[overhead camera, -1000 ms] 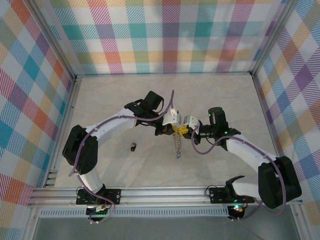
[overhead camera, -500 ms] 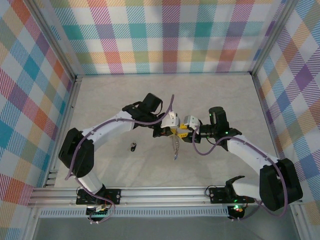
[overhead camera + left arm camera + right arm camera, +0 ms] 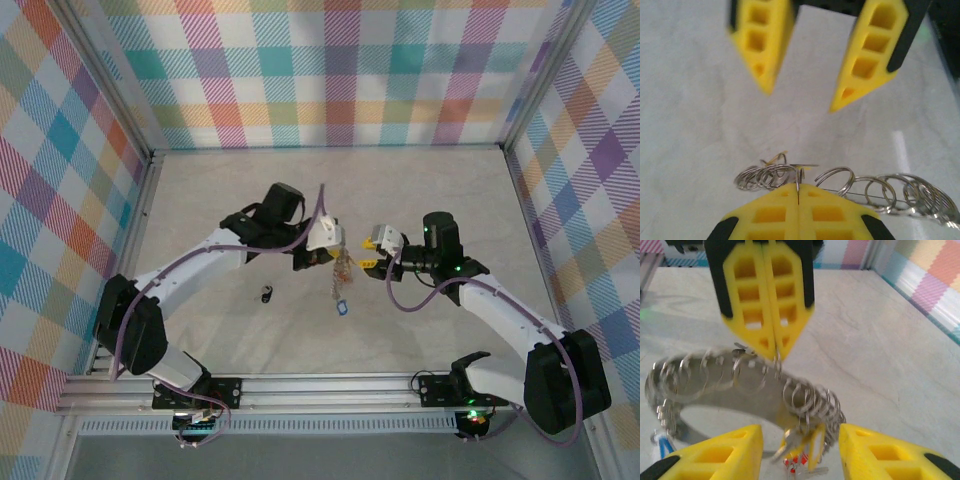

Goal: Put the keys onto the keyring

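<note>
Right wrist: thin silver-grey metal keyring hoop (image 3: 747,374), long axis sideways, clamped between left fingers (image 3: 757,315); right fingers (image 3: 715,452) apart.

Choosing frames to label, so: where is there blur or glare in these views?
Left wrist view: the right claw is soft and blurred, the keyring loops sharper, a pale glare streak on the table. Right wrist view: the keyring blurs toward the picture's left edge, the left claw crisp. Top view: evenly lit, sharp.

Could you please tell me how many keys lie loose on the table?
1. A black-tagged key lies on the table, left of the ring in the left gripper. The blue-tagged key seems to hang from the ring; others may be hidden.
</note>
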